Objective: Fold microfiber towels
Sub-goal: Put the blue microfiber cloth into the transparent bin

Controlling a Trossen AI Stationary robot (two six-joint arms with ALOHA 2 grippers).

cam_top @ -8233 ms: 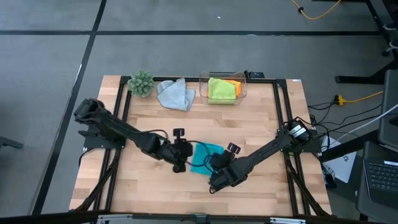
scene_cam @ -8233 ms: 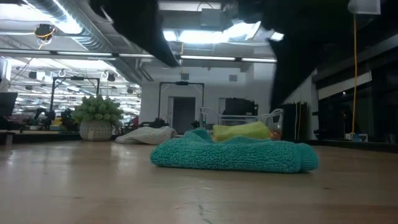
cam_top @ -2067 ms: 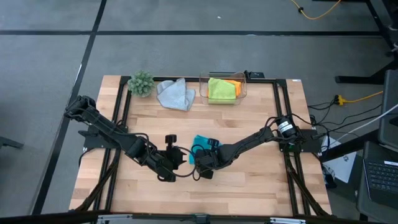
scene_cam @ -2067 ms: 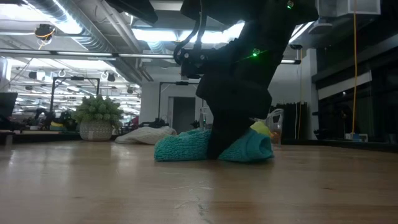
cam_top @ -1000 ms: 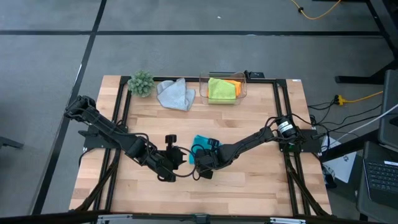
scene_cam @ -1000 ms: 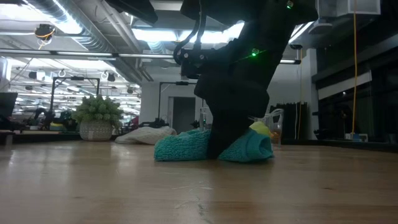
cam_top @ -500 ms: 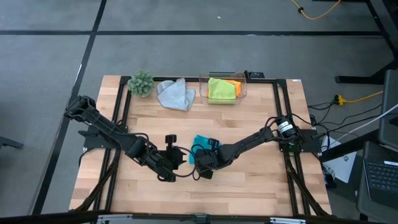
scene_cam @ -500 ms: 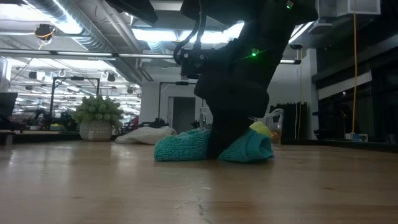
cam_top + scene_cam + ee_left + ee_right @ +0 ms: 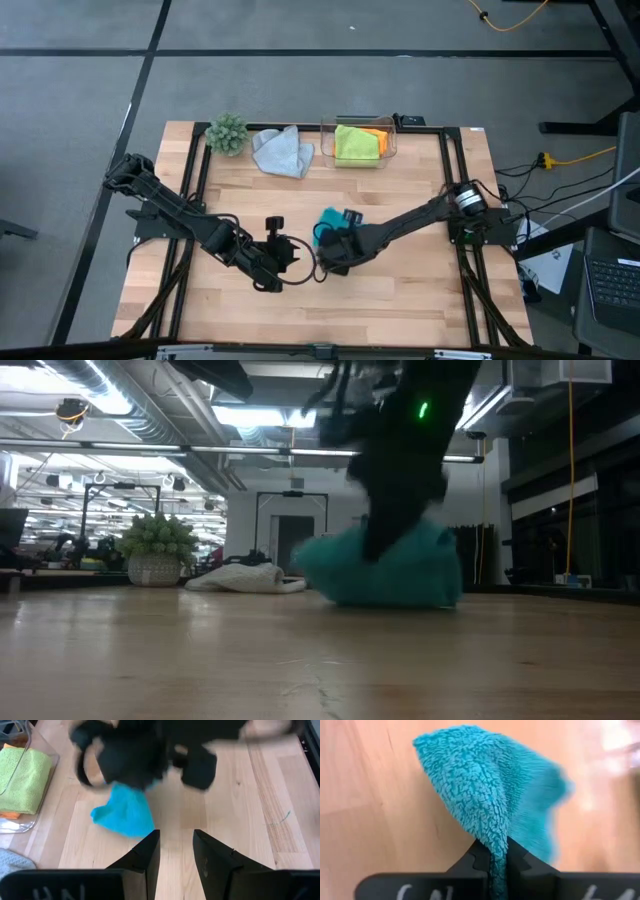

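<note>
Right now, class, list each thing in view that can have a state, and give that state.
Turquoise towel: bunched, pinched in right gripper.
Left gripper: open, empty.
Grey towel: crumpled on the table.
Green towel: folded in clear box.
Orange towel: in the box, under the green one.

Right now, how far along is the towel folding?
Done: the lime green towel and orange towel lie in the clear box. In hand: the right end effector pinches the turquoise towel. Left: the grey towel lies crumpled beside the plant.
</note>
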